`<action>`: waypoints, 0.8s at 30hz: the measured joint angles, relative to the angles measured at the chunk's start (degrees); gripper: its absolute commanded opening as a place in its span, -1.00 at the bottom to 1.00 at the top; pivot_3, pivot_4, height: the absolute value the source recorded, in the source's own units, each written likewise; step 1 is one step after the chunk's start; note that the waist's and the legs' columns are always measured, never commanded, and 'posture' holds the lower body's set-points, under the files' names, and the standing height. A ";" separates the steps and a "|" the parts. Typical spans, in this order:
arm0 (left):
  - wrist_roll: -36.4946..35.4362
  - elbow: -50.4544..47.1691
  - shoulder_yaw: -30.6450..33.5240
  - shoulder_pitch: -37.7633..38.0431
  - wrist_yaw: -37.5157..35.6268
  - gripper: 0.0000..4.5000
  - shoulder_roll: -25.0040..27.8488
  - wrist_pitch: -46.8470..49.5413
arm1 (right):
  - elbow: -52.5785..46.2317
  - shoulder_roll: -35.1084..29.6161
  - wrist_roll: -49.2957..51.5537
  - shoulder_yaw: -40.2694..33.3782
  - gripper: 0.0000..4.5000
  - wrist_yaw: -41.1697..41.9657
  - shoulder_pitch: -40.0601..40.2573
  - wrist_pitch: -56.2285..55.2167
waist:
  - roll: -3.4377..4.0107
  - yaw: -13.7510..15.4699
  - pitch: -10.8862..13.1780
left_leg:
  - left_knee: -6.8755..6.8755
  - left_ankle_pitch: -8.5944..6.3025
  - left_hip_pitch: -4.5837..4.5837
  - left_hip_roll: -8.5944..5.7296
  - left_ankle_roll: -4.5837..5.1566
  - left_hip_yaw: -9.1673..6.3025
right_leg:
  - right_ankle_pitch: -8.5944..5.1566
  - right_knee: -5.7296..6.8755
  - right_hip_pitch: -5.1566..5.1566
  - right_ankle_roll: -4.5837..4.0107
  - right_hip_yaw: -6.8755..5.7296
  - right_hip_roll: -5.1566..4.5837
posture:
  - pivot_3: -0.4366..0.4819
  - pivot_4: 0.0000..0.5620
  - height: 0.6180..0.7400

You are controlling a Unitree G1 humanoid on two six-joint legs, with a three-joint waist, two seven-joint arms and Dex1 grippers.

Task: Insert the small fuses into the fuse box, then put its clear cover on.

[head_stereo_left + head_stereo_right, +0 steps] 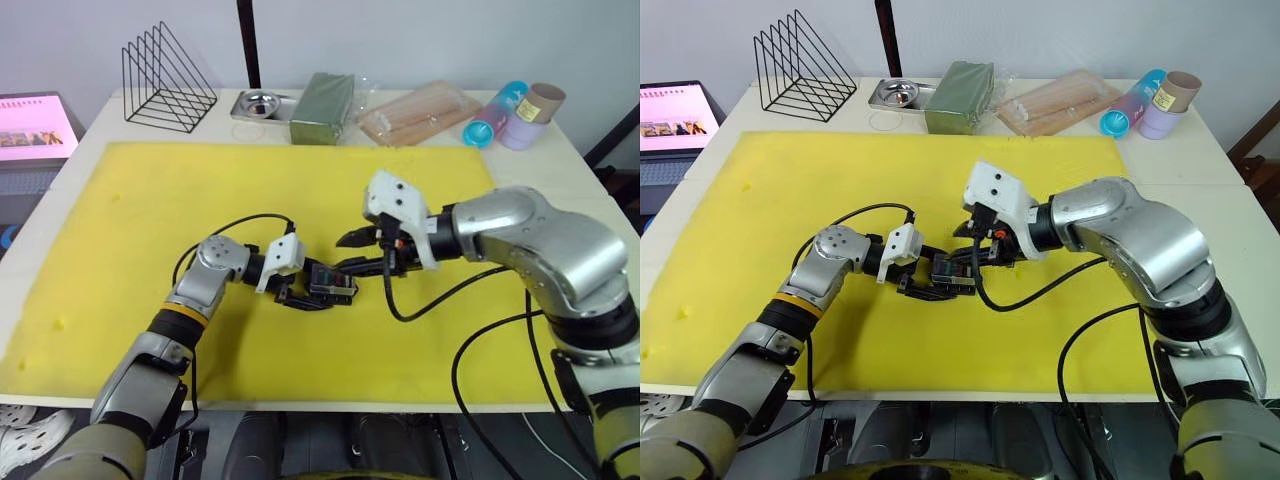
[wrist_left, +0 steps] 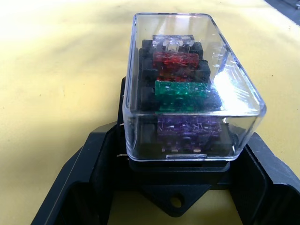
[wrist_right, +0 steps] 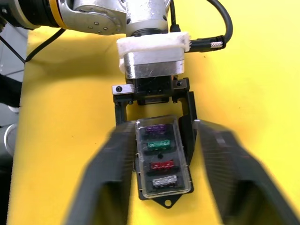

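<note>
Work surface: yellow foam mat (image 1: 150,220) on a white table (image 1: 560,150), with a wire rack (image 1: 165,80), a metal dish (image 1: 258,103), a dark green block (image 1: 322,108), a clear bag of sticks (image 1: 420,112) and some paper tubes (image 1: 515,112) lined along the far edge.

Left gripper (image 1: 322,290): clamped on the fuse box (image 3: 161,161) from both long sides, holding it on the mat near centre. In the left wrist view the black fingers (image 2: 79,183) flank the box base.

Right gripper (image 3: 161,173): fingers apart, hovering above the box without touching it.

Fuse box: all four small fuses (image 2: 180,89) sit in their slots — purple, green, red, pale grey in a row. The clear cover (image 2: 234,84) is already over them, resting on the box top. Whether it is fully snapped down I cannot tell; its lower rim looks level against the base.

Step in hand: final one, seating the cover. Next move probably calls for a firm downward press on the cover, or a release and retreat if it is latched. Left hold should steady the box meanwhile.
</note>
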 measured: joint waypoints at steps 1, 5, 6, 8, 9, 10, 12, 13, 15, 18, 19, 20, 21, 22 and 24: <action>0.01 0.00 0.02 0.00 0.00 0.26 0.01 0.00 | -0.01 0.12 -0.11 -0.03 -0.73 -0.45 1.48 -0.91 | 0.00 -0.04 0.00 | 0.00 0.00 0.00 -0.01 0.00 0.01 | 0.00 0.00 0.00 0.00 0.01 0.00 | -0.05 -0.47 1.00; 0.08 0.05 0.26 0.01 -0.01 0.26 -0.03 -0.01 | 0.02 5.34 0.43 -3.38 -0.98 -3.48 5.11 -5.55 | 0.00 -0.11 0.00 | 0.00 0.00 0.00 0.00 0.00 -0.02 | 0.00 0.03 -0.01 0.00 0.00 0.05 | -0.05 -0.47 1.00; 0.09 0.05 0.26 0.02 -0.02 0.26 -0.07 -0.01 | 0.08 5.92 0.52 -3.73 -0.98 -4.18 5.28 -6.40 | 0.00 -0.06 0.00 | 0.00 0.00 0.00 0.00 0.00 -0.03 | 0.00 0.03 -0.01 0.00 0.00 0.05 | -0.05 -0.47 1.00; 0.09 0.04 0.26 0.02 -0.03 0.26 -0.10 -0.01 | 0.20 6.66 0.63 -4.78 -0.98 -5.25 5.50 -7.42 | 0.00 -0.06 0.00 | 0.01 0.00 0.00 0.00 0.00 -0.02 | 0.00 0.03 0.00 0.00 0.00 0.03 | -0.05 -0.47 1.00; 0.09 0.04 0.26 0.02 -0.05 0.26 -0.09 -0.01 | 0.32 6.72 0.70 -5.21 -0.98 -5.63 5.57 -7.82 | 0.00 -0.07 0.00 | 0.01 0.00 0.00 0.00 0.00 -0.01 | 0.00 0.03 0.00 0.00 0.00 0.03 | -0.05 -0.47 1.00; 0.10 0.04 0.27 0.02 -0.08 0.26 -0.07 -0.01 | 0.67 6.81 0.78 -5.58 -0.98 -5.99 5.57 -8.11 | 0.00 -0.10 0.00 | 0.01 0.00 0.00 0.00 0.00 -0.01 | 0.00 0.03 0.00 0.00 0.00 0.03 | -0.05 -0.47 1.00; 0.11 0.04 0.30 0.02 -0.10 0.26 -0.05 0.00 | 1.17 7.00 0.81 -5.82 -0.98 -6.46 5.58 -8.56 | 0.00 -0.11 0.00 | 0.01 0.00 0.00 0.00 0.00 -0.02 | 0.00 0.03 0.00 0.00 0.00 0.04 | -0.05 -0.47 1.00; 0.11 0.04 0.30 0.02 -0.11 0.26 -0.06 0.00 | 1.27 7.01 0.82 -5.82 -0.98 -6.54 5.66 -8.84 | 0.00 -0.10 0.00 | 0.01 0.00 0.00 0.00 0.00 -0.02 | 0.00 0.03 -0.01 0.00 0.00 0.04 | -0.05 -0.47 1.00; 0.11 0.04 0.30 0.02 -0.11 0.26 -0.06 0.00 | 1.27 7.01 0.84 -5.78 -0.98 -6.58 6.14 -9.37 | 0.00 -0.10 0.00 | 0.01 0.00 0.00 0.00 0.00 -0.02 | 0.00 0.03 0.00 0.00 0.00 0.04 | -0.05 -0.47 1.00; 0.12 0.05 0.30 0.02 -0.11 0.26 -0.06 0.00 | 1.39 7.01 0.63 -5.26 -0.98 -6.72 7.74 -10.69 | 0.00 -0.10 0.00 | 0.01 0.00 0.00 0.00 0.00 -0.02 | 0.00 0.03 0.00 0.00 0.00 0.04 | -0.05 -0.47 1.00; 0.12 0.05 0.31 0.02 -0.11 0.26 -0.06 0.00 | 1.51 7.01 0.52 -4.92 -0.98 -6.69 8.33 -11.03 | 0.00 -0.10 0.00 | 0.01 0.00 0.00 0.00 0.00 -0.02 | 0.00 0.03 0.00 0.00 0.00 0.04 | -0.05 -0.47 1.00; 0.13 0.05 0.31 0.02 -0.11 0.26 -0.06 0.00 | 1.62 7.01 0.20 -4.38 -0.98 -6.68 9.05 -11.58 | 0.00 -0.10 0.00 | 0.01 0.00 0.00 0.00 0.00 -0.02 | 0.00 0.03 0.00 0.00 0.00 0.04 | -0.05 -0.47 1.00; 0.13 0.06 0.32 0.02 -0.11 0.26 -0.07 0.02 | 1.81 6.97 -0.60 -3.21 -0.98 -6.77 10.10 -12.26 | -0.01 -0.10 0.00 | 0.01 0.00 0.00 0.00 0.00 -0.02 | 0.00 0.03 0.00 0.00 0.00 0.05 | -0.05 -0.47 1.00; 0.13 0.08 0.32 0.02 -0.10 0.26 -0.07 0.04 | 2.53 6.81 -2.16 -0.69 -0.98 -6.93 11.91 -13.06 | -0.04 -0.09 -0.02 | 0.01 0.00 0.02 0.00 0.00 -0.04 | 0.00 0.02 0.02 0.00 -0.01 0.05 | -0.05 -0.47 1.00; 1.04 0.37 -0.04 0.40 0.07 0.26 0.10 0.21 | 4.72 7.07 -5.74 5.08 -0.98 -7.57 15.31 -15.66 | 0.04 -0.21 -0.03 | 0.01 0.00 0.04 -0.01 0.00 0.04 | 0.00 0.03 0.01 0.00 0.04 0.04 | -0.05 -0.47 1.00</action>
